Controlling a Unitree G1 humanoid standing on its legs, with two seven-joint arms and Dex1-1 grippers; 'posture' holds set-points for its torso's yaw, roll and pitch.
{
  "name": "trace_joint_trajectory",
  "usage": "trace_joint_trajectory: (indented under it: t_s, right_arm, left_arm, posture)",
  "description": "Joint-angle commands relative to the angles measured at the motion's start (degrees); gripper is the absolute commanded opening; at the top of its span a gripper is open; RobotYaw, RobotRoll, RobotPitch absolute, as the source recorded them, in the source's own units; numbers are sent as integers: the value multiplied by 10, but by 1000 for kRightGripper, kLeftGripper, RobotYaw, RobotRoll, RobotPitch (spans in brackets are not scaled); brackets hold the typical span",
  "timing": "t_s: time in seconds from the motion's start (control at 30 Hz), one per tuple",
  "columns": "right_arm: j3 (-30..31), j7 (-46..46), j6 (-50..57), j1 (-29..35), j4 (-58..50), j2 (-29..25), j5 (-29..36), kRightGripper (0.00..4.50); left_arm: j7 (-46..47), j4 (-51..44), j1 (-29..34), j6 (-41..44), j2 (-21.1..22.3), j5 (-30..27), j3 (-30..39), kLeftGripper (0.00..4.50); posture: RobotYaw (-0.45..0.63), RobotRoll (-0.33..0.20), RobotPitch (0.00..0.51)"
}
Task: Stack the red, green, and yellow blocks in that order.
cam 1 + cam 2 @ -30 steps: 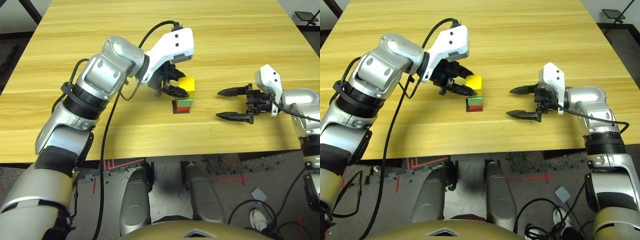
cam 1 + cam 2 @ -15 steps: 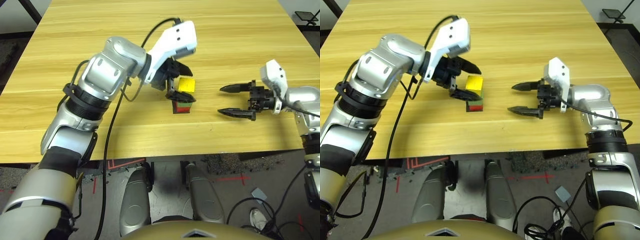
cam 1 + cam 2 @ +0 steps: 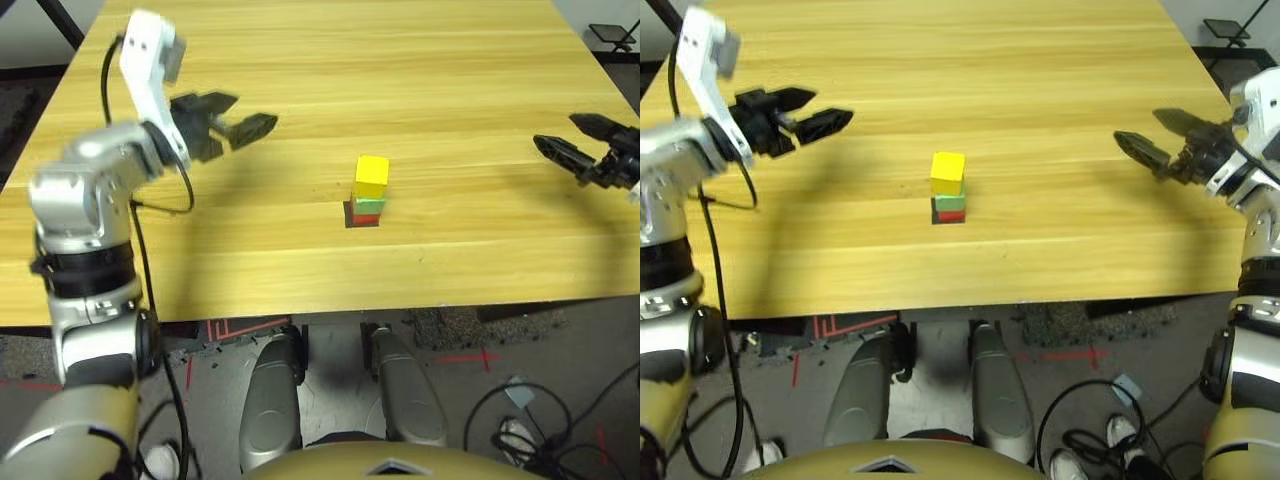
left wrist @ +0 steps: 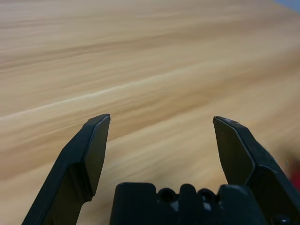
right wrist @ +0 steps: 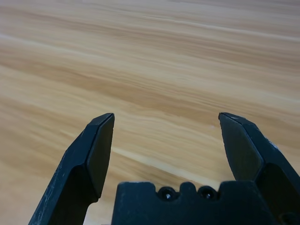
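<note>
The light wood-grain worktop [image 3: 450, 265] carries the work, its long near edge closest to the robot. Over its left part hangs the black two-fingered left gripper [image 3: 257, 108], and near its right edge the matching right gripper [image 3: 553, 127]; both stand wide open and empty, well apart from the blocks, presumably so that nothing knocks the finished pile. Closer to the near edge than the far one, about midway between the side edges, lies a flat black square patch [image 3: 349, 215], probably the mark for where to build. On it sits the matte red cube [image 3: 366, 218], the base that bears the others; the light green cube [image 3: 369, 206] rests on that, and the bright yellow cube [image 3: 371, 177] tops it. The order, bottom to top, matches the request, so the task looks complete; the upright column seems to need no hand to steady it.
</note>
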Motion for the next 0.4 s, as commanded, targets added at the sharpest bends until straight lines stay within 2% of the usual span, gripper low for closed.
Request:
trace_joint_trajectory:
  t_s: [0.03,0.2,0.4]
  right_arm:
    - [-27,-32,-61,-9,81,-15,-12,4500]
    - [-35,-57,-104,-9,146,-26,-19,4500]
    - [-52,-124,-141,-9,190,-39,-17,4500]
  left_arm:
    - [46,23,39,-130,-19,28,18,4475]
    - [81,94,61,-275,-22,54,25,4475]
    - [117,144,103,-344,-22,64,30,4475]
  posture:
    - [24,-5,245]
    - [6,-28,257]
    - [5,-31,260]
